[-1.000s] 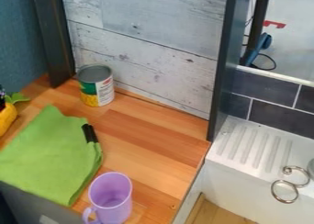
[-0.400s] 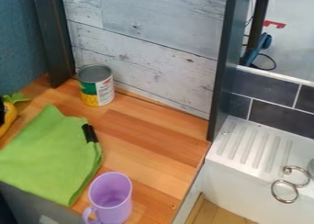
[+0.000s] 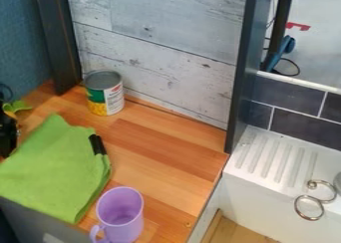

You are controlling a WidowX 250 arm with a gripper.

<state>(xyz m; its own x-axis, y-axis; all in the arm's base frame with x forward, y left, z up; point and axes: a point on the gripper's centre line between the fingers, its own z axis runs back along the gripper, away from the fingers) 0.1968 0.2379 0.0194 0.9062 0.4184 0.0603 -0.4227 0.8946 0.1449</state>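
At the left edge, the black gripper (image 3: 7, 133) is partly in view, low over the counter beside the green cloth's upper left side. It covers most of a yellow object with green leaves (image 3: 20, 106); whether the two touch, I cannot tell. The green cloth (image 3: 53, 170) lies spread on the wooden counter, with a small black item (image 3: 98, 144) at its right edge. An open can with a green and yellow label (image 3: 105, 93) stands upright near the back wall. A purple mug (image 3: 121, 214) stands at the front, its handle toward the lower left.
The wooden counter (image 3: 163, 155) ends on the right beside a dark upright post (image 3: 241, 77). Beyond it is a white ridged sink edge (image 3: 276, 157) with metal rings (image 3: 309, 207). Another dark post (image 3: 59, 43) rises at the back left.
The gripper has come further into view at the left edge, down in front of the yellow object, which is now mostly hidden. The cloth, can and mug have stayed put.
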